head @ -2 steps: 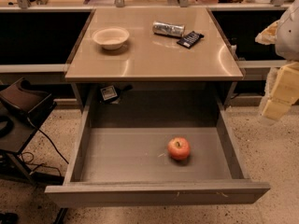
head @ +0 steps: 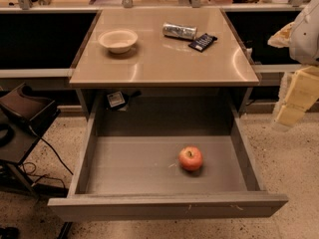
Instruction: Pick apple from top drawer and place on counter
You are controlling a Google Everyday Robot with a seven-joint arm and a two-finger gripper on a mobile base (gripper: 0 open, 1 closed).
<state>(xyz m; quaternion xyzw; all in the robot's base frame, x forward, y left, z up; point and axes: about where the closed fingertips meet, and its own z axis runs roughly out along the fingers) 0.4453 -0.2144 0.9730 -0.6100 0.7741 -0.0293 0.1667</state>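
Observation:
The apple, red with yellowish patches, lies on the flat grey bottom of the top drawer, right of its middle. The drawer is pulled fully out below the counter, a glossy beige tabletop. My gripper, cream-coloured below a white arm, hangs at the right edge of the view. It is beside the drawer's right wall, above the floor and well clear of the apple. It holds nothing that I can see.
On the counter stand a white bowl at the left, a silver can lying on its side and a dark packet. A black chair or stand with cables is left of the drawer. Dark side surfaces flank the counter.

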